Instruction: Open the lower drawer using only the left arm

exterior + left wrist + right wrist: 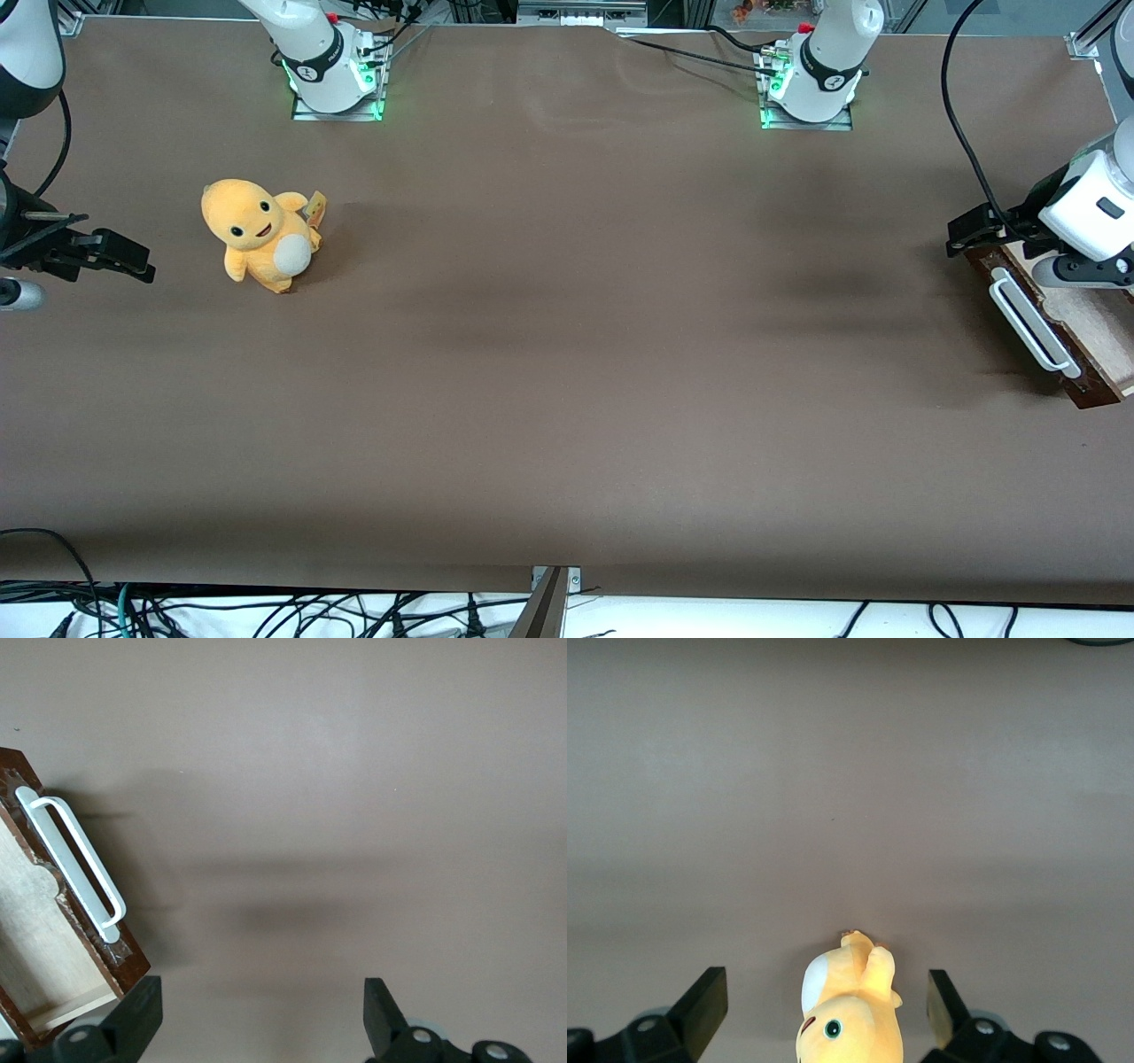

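The lower drawer [1088,392] lies at the working arm's end of the table, its dark brown front carrying a long white bar handle [1028,321]. Its pale wood inside [1094,323] shows. The left arm [1094,208] hangs over it, and its black gripper [964,232] hovers above the drawer end that lies farther from the front camera. In the left wrist view the gripper [261,1020] is open, with only bare table between its fingers [133,1020]. The drawer front [124,966] and handle [78,866] sit just beside one finger, not between the two.
A yellow plush toy [260,233] stands toward the parked arm's end of the table. Two arm bases [337,75] [811,84] are bolted along the table edge farthest from the front camera. A black cable [961,115] trails down to the left arm.
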You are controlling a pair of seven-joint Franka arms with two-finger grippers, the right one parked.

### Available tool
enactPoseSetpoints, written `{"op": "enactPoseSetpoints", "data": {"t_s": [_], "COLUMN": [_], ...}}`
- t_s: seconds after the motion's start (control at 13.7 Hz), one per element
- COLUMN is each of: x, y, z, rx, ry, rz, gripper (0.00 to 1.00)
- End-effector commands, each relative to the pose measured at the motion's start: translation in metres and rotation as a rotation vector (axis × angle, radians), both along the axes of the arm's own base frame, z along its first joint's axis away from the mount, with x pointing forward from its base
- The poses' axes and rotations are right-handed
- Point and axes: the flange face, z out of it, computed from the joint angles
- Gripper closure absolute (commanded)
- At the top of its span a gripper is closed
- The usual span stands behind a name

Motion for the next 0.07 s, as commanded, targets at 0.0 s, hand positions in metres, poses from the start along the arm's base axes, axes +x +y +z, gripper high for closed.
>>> {"op": "enactPoseSetpoints", "data": {"t_s": [0.0], "x": [0.0011], "y": [-0.0025], "z": [0.0039], "rx": [-0.033], "ry": [0.007], "rz": [0.003], "gripper": [0.0]}}
